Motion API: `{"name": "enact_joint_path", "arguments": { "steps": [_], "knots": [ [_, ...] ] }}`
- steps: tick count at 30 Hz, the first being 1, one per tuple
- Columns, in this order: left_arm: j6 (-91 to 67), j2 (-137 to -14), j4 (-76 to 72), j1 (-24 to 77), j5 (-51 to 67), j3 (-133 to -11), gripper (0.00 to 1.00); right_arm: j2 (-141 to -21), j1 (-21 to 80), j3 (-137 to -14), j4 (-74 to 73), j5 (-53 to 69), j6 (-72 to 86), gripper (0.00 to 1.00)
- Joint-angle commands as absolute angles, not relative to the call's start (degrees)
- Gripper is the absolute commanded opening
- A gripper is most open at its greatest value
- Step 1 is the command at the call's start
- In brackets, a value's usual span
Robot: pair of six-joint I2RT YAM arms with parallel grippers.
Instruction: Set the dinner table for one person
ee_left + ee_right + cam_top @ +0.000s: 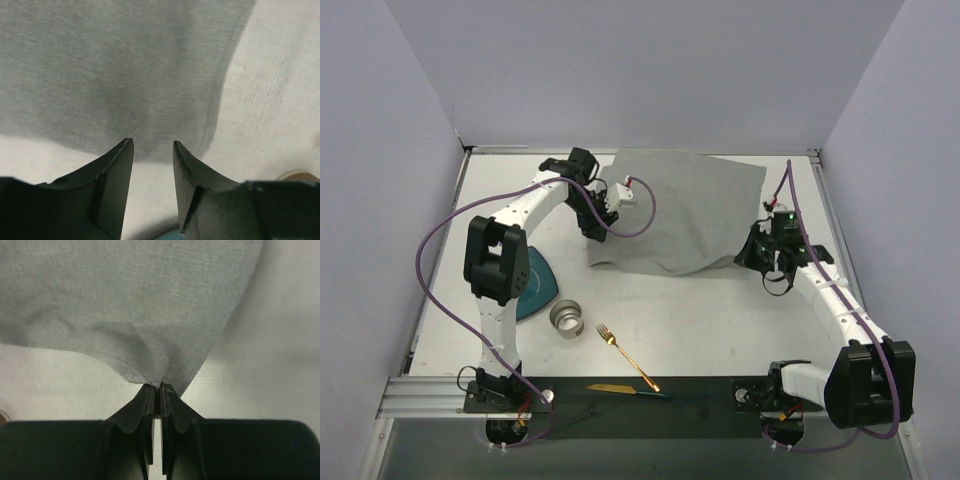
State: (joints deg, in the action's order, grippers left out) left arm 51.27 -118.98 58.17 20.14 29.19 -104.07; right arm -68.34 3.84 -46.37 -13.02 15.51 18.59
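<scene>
Barely started: the grey placemat (680, 210) is spread rumpled toward the far side of the dinner table (720, 320), one corner is pinched tight by the right gripper (156, 387), and the left gripper (152, 144) is held open at the cloth's edge (plate (538, 290), cup (567, 317), fork (625, 355) and knife (620, 388) not yet placed).

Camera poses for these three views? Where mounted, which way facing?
Top external: above and behind the bases, looking down at the white rectangular tabletop; left arm and right arm show.
Left wrist: on left arm, facing the grey square cloth placemat edge; open left gripper shows.
Right wrist: on right arm; right gripper pinches a placemat corner.
Shared: all see the placemat.
</scene>
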Motion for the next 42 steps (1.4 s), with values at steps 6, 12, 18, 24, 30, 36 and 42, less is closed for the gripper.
{"name": "enact_joint_path", "arguments": {
  "steps": [6,12,18,24,30,36,42],
  "knots": [
    [54.39,-108.74,59.67,20.82,23.22,-96.27,0.66,-64.51,5.36,-43.23,-14.67,11.52,25.05,0.00],
    [56.97,-100.12,55.83,25.92,13.55,-79.74,0.64,-63.02,5.10,-45.09,-24.68,6.26,25.04,0.00],
    [49.15,-98.97,49.31,26.72,14.05,-74.97,0.63,-54.61,5.10,-39.22,-30.50,4.13,33.91,0.00],
    [47.90,-99.14,49.66,27.42,16.61,-76.82,0.63,-40.11,5.27,-30.41,-33.92,1.67,42.08,0.25],
    [47.55,-98.79,52.29,27.33,16.09,-78.05,0.63,-32.18,5.19,-33.73,-44.99,-4.47,48.60,0.47],
    [42.90,-96.42,51.86,24.44,13.19,-78.83,0.63,-30.40,5.36,-37.35,-43.26,-10.39,45.80,0.47],
    [35.25,-95.63,53.00,14.69,16.96,-80.25,0.63,-46.12,6.06,-36.21,-34.46,-0.53,41.31,0.45]
  ]
}}
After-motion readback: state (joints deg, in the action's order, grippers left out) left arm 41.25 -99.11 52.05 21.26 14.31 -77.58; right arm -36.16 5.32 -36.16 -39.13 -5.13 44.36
